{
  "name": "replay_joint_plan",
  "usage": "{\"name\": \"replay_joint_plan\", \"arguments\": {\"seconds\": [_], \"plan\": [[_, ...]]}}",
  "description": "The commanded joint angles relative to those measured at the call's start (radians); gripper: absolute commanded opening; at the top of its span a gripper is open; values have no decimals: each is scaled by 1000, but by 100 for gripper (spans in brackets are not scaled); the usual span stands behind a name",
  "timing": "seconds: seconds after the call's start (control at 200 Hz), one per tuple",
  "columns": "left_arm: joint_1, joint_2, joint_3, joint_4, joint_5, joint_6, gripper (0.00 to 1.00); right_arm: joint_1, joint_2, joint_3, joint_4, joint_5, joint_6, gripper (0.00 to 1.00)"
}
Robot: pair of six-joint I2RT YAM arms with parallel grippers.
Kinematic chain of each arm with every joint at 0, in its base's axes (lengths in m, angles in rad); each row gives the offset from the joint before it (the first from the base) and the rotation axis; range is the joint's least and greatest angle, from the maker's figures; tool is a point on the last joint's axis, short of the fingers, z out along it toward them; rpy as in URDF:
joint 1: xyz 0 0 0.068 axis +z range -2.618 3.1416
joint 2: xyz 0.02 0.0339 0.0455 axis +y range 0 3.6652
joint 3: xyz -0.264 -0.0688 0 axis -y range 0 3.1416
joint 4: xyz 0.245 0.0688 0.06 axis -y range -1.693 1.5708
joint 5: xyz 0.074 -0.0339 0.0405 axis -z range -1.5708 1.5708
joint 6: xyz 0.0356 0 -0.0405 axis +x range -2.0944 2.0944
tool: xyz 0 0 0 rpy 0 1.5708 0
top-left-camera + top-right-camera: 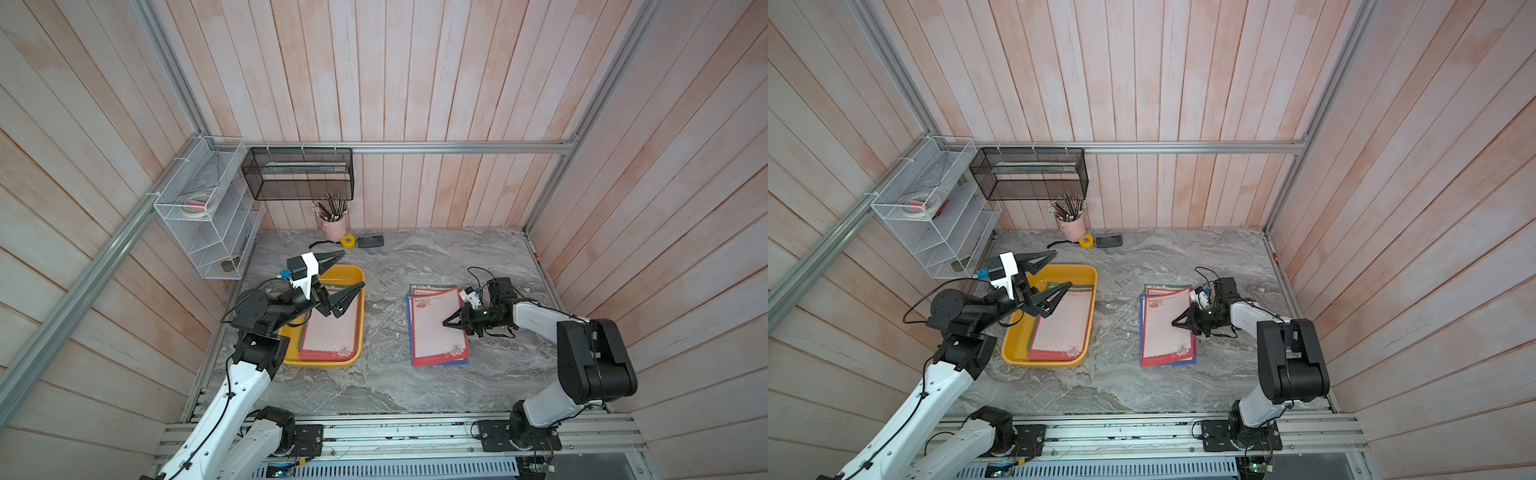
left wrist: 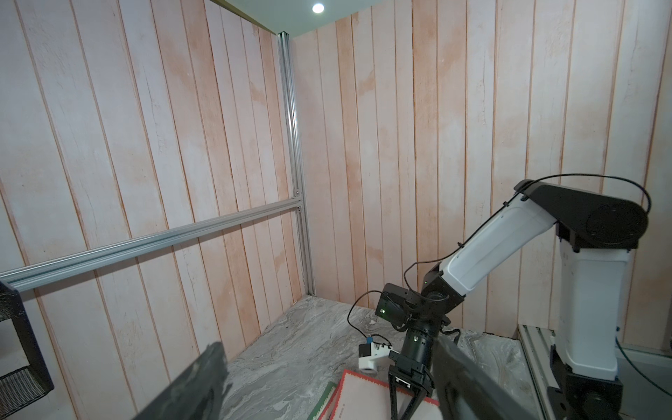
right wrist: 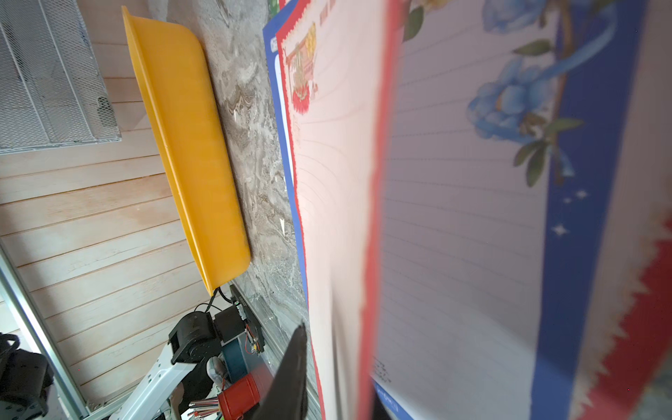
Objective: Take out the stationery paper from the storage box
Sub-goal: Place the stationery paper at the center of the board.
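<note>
The yellow storage box (image 1: pixel 355 274) (image 1: pixel 1090 274) sits left of centre on the marble table, with stationery paper (image 1: pixel 332 328) (image 1: pixel 1061 328) in it, a red-bordered pink sheet on top. My left gripper (image 1: pixel 353 268) (image 1: pixel 1063 267) hovers open over the box's far end, holding nothing. To the right, more stationery sheets (image 1: pixel 436 345) (image 1: pixel 1163 345) lie stacked on the table. My right gripper (image 1: pixel 444 323) (image 1: pixel 1173 323) is low on this stack. In the right wrist view the top red-bordered sheet (image 3: pixel 338 182) curls up off a blue-bordered one (image 3: pixel 472 218) beside one finger (image 3: pixel 291 378), its edge between the narrow jaws.
A pink pencil cup (image 1: pixel 334 226), a yellow tape measure (image 1: pixel 348 241) and a small dark device (image 1: pixel 370 241) stand along the back wall. A white wire rack (image 1: pixel 208 216) and a black mesh basket (image 1: pixel 299 174) hang at the back left.
</note>
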Motion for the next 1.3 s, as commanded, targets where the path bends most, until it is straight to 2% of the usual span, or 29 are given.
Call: {"name": "replay_joint_plan", "arguments": {"seconds": [0.0,0.375,0.51,0.74,1.06,1.295], "plan": [[-6,-7,27,-7,-16,16,90,-7,12,31,-74,69,-51,20],[-6,-10,27,-10,-17,21,90,-10,14,38,-100,153,-63,20],[-7,-12,27,-12,-17,22,90,-10,19,36,-104,179,-70,16],[-9,-11,27,-13,-19,24,90,-10,19,36,-122,215,-80,15],[-13,-11,29,-19,-22,30,90,-10,10,45,-143,287,-83,20],[-22,-19,33,-44,-36,59,90,-11,-24,45,-153,388,-70,30]]}}
